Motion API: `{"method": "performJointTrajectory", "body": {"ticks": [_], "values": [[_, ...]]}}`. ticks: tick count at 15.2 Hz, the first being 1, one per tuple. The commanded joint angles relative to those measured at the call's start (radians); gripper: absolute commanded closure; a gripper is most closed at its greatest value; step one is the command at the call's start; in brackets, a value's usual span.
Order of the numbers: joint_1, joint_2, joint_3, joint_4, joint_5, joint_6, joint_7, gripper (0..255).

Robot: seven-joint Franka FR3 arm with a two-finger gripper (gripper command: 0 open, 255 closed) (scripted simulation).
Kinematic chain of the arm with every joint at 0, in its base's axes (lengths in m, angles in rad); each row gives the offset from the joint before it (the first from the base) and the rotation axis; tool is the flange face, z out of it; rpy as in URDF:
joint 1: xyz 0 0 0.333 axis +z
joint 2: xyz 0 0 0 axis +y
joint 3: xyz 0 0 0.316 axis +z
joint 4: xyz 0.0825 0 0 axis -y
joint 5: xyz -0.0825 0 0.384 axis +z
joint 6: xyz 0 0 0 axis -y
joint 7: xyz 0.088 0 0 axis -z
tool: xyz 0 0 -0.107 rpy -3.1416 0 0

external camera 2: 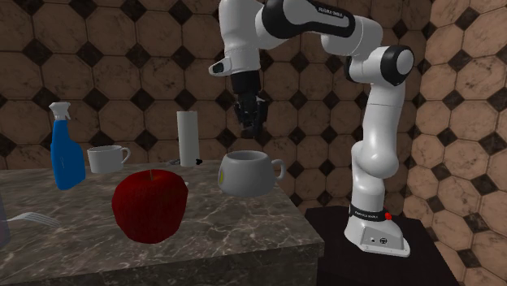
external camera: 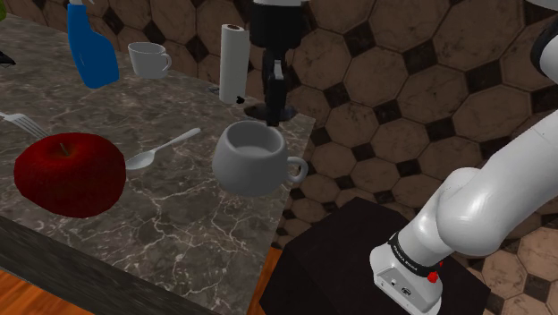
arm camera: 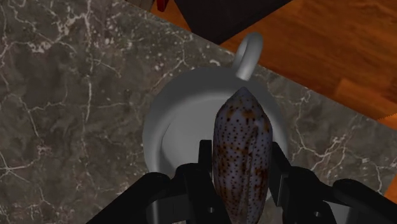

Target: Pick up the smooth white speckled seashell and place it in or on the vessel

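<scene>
A pale, brown-speckled seashell point(arm camera: 242, 143) is clasped lengthwise between my black fingers. My gripper point(arm camera: 240, 167) is shut on it and hangs right over the open mouth of the grey cup-shaped vessel point(arm camera: 167, 108). The cup's handle points away from the table, toward the wooden floor. In the shoulder view, the gripper point(external camera: 275, 89) hovers just above and behind the grey vessel point(external camera: 255, 163), near the marble table's corner. From the second exterior view, the gripper point(external camera 2: 249, 122) points down a short way over the vessel point(external camera 2: 248, 173).
On the marble table point(external camera: 179, 224) lie a big red apple point(external camera: 70, 174), a spoon point(external camera: 161, 150) and a fork point(external camera: 22, 123). Farther back stand a blue spray bottle point(external camera: 89, 45), a white mug point(external camera: 147, 58) and a white roll point(external camera: 232, 63). The table edge runs just past the vessel.
</scene>
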State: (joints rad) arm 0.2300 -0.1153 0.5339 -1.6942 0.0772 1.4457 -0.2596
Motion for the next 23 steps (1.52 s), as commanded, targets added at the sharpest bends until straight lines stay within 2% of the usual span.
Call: {"method": "performJointTrajectory", "body": {"ticks": [1,9,16,17,22,23], "values": [[0.000,-0.006,0.000,-0.033,0.003,0.028,-0.002,255],[0.002,-0.021,0.000,-0.150,0.010,0.131,-0.010,255],[0.002,-0.021,0.000,-0.150,0.010,0.131,-0.010,255],[0.002,-0.021,0.000,-0.149,0.010,0.131,-0.010,0],[0.002,-0.021,0.000,-0.150,0.010,0.131,-0.010,0],[0.001,-0.011,0.001,-0.106,0.005,0.097,-0.006,0]]}}
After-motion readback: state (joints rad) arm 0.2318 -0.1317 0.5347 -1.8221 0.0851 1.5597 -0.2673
